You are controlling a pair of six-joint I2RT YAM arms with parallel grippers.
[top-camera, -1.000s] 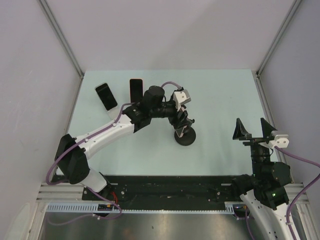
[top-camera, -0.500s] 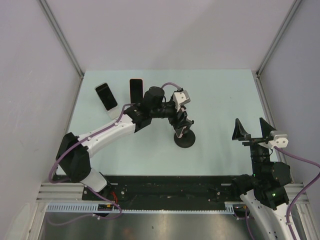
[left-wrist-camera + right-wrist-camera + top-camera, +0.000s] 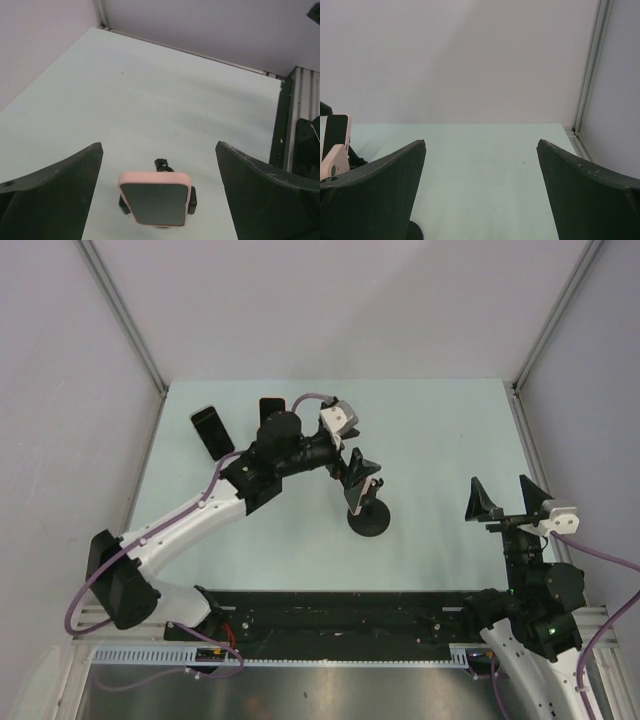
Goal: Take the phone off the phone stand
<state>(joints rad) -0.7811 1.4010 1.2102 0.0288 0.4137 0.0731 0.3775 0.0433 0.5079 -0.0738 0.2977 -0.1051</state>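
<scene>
Left gripper [image 3: 159, 146] now stands released, drawn back from the pink-cased phone [image 3: 156, 198], which remains on its black stand [image 3: 369, 521]; right gripper [image 3: 502, 486] likewise spread; removal outstanding.

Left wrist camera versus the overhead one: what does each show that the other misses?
Only the left wrist view: the pink-cased phone face-on, dark screen showing, clamped in the black phone stand. Only the overhead view: the stand's round base, two other phones at the far left, and the open right claw. Both: that phone on its stand, the pale green table, and the open left claw close to it.
</scene>
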